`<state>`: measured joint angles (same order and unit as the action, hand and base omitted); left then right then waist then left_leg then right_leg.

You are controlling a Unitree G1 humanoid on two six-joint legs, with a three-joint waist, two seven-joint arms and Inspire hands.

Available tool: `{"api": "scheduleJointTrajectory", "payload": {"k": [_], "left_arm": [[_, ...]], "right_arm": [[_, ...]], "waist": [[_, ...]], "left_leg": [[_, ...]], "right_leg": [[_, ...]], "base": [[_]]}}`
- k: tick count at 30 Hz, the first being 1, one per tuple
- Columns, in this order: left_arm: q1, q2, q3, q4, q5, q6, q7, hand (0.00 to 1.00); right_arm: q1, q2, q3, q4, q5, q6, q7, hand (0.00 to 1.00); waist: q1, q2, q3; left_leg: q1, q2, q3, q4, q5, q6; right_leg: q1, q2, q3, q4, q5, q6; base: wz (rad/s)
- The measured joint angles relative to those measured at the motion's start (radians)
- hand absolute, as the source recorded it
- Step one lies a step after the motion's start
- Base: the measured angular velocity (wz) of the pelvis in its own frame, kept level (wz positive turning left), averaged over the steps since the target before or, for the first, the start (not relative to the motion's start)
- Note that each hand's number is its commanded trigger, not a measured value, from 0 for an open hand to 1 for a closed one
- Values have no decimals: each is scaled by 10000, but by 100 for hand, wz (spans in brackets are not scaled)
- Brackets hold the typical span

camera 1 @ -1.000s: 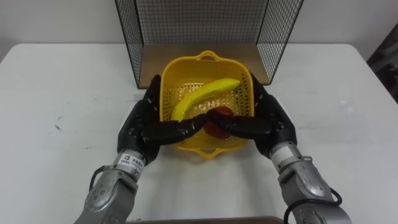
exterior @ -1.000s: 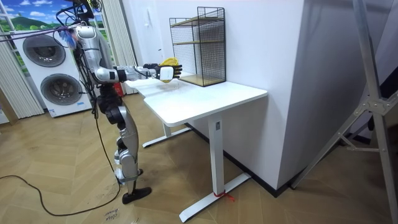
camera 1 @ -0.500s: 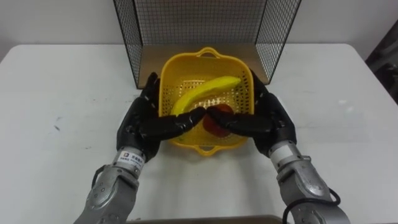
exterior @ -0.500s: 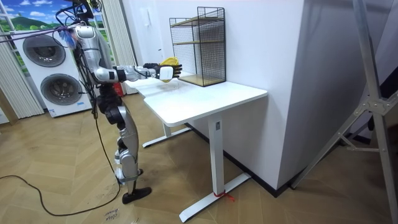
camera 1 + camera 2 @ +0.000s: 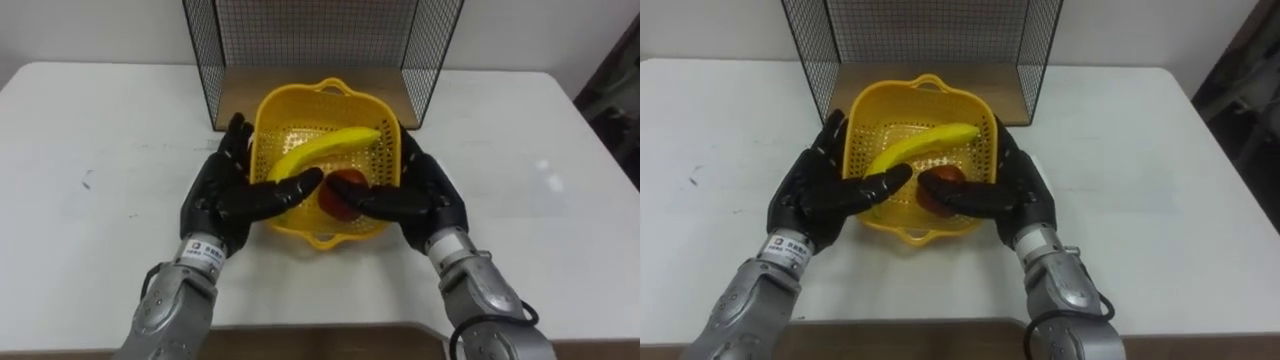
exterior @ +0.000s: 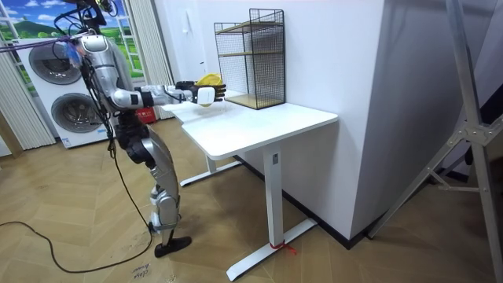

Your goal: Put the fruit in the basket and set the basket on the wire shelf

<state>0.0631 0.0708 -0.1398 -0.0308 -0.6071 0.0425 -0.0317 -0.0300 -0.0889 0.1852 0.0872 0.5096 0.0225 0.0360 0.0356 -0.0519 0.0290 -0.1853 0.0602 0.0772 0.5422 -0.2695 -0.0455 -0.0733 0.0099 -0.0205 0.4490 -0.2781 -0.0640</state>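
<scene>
Left eye view: yellow basket [image 5: 325,88] clamped between both hands over the white surface [image 5: 100,200]; left hand [image 5: 222,195] on its left wall, right hand [image 5: 420,195] on its right wall, each w/ fingers laid along the outside and thumb hooked over the rim, pinching the wall; banana [image 5: 330,150] lies inside, long axis running near-left to far-right; red fruit [image 5: 340,188] sits by its near side, next to the right thumb; wire shelf [image 5: 310,40] stands straight ahead, open front just beyond the basket's far rim, so the coming move looks like a straight push fwd, neither hand the nearer

Room view: robot stands at the surface's end on the room view's left, arms out level; basket hangs clear above the surface, short of the shelf

Right eye view: basket is perforated moulded plastic, squarish w/ rounded corners and a loop handle [image 5: 928,78] at the far rim; shelf is thin black wire grid over a brown wooden base [image 5: 1008,85]; banana smooth, curved; red fruit round, glossy
</scene>
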Motion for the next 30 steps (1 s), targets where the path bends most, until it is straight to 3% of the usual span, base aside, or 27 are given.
{"api": "scheduleJointTrajectory", "payload": {"k": [1,2,3,4,5,6,9,15,21,23,25,27,30], "left_arm": [[-44,-48,-6,0,-1,-1,-1,0],[-89,-73,-26,4,-7,-3,-2,0],[-90,-103,-15,4,-7,-10,-1,0],[-89,-57,-22,15,-7,-21,-3,0],[-131,18,18,17,-15,-34,-2,0],[-147,32,10,17,-15,-37,-3,0],[-153,14,-25,17,-3,-33,-19,0],[-199,36,-21,16,-71,-52,-189,0],[-245,-33,-30,15,-117,-82,-241,0],[-260,-37,-44,15,-114,-86,-231,0],[-279,-63,-64,14,-98,-85,-221,0],[-308,-74,-94,16,-96,-85,-219,0],[-422,-17,-78,14,-96,-85,-170,0]], "right_arm": [[-67,-16,-39,3,-16,1,0,0],[-126,-40,-66,5,-27,2,3,0],[-129,-65,-102,3,-34,3,18,0],[-97,-89,-84,8,-40,15,86,0],[-93,-68,-38,-4,-29,27,134,0],[-97,-75,-48,-4,-25,26,140,0],[-96,-114,-108,-2,-33,26,139,0],[-102,-164,-99,-15,-109,22,135,0],[-102,-175,-103,-75,-43,9,101,0],[-110,-167,-95,-117,-63,1,70,0],[-109,-113,-98,-116,-309,2,-54,0],[-121,-105,-105,-122,-467,1,-116,0],[-129,-115,-126,-122,-468,0,-121,0]], "waist": [[-2,1,13],[7,-8,10],[35,6,-8],[46,-1,-75],[-8,-58,-151],[-15,-74,-163],[-60,-69,-168],[-76,-108,-178],[-84,-198,-136],[-91,-250,-131],[-156,-259,-125],[-156,-267,-119],[-139,-187,-80]], "left_leg": [[-191,-93,-39,-536,176,38],[-495,-212,-108,-1302,1194,225],[-524,-216,-90,-1598,1712,256],[-438,-195,-40,-1723,2072,438],[-329,-249,-10,-1780,2025,499],[-259,-279,3,-1818,2006,524],[64,-477,8,-1882,1889,627],[241,-909,-67,-2021,1783,813],[-8,-1191,13,-1063,905,989],[-33,-1353,28,-888,595,1145],[20,-1515,79,-678,387,1306],[140,-1601,295,-452,109,1490],[361,-1630,335,-352,-181,1678]], "right_leg": [[-19,-25,1,4,-27,-15],[-7,-55,71,37,-77,65],[32,-32,122,36,-116,129],[76,-9,156,22,-178,256],[241,-60,51,-173,-157,354],[321,-71,-9,-265,-142,369],[697,-264,-47,-544,-117,384],[870,-708,-148,-484,-439,545],[966,-993,-243,-57,-1026,724],[839,-1221,-378,708,-1250,937],[368,-1517,-520,2038,-1243,1003],[-37,-1800,-517,3261,-1048,1301],[-470,-1839,-366,4272,-388,1318]], "base": [[-8],[-21],[-33],[-17],[-10],[0],[2],[11],[7],[2],[14],[17],[7]]}}
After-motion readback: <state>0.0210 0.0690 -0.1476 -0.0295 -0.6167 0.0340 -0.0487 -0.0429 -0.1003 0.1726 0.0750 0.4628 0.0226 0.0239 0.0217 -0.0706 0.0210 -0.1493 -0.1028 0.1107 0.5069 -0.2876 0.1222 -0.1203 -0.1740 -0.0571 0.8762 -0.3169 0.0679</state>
